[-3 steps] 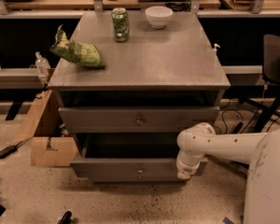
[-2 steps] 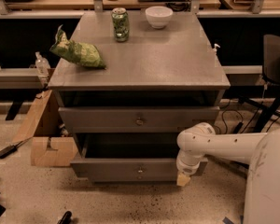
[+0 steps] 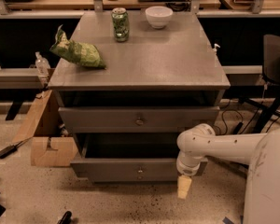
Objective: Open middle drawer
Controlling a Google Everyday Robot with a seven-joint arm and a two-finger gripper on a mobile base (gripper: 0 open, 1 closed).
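Hanging tip-down over the speckled floor point(image 3: 130, 204), my fingers point(image 3: 184, 190) sit just in front of the right end of the middle drawer point(image 3: 107, 170). Only one cream-coloured tip shows, but they are fully open. I cannot tell whether they touch the drawer front. My wrist point(image 3: 191, 164) stands at 12 o'clock from them, overlapping the drawer's right corner. From there my white arm point(image 3: 228, 146) runs off toward 3 o'clock to my body point(image 3: 270, 181) at the lower right edge.

The middle drawer stands pulled out toward me, its dark inside showing behind the grey front. Its knob point(image 3: 140, 170) lies toward 10 o'clock from my fingers. Above it the top drawer point(image 3: 102, 120) is out a shorter way.

On the table point(image 3: 177, 64) over the drawers, a green can point(image 3: 120, 24) stands upright at 11 o'clock and a white bowl point(image 3: 158, 17) sits at 1 o'clock. Both are well apart from a crumpled green bag point(image 3: 79, 54) lying at 9 o'clock near the left edge. On the floor, a cardboard box point(image 3: 49, 148) sits at 9 o'clock from the middle drawer, just beside the table's left side. A dark chair point(image 3: 276, 59) stands at the far right.
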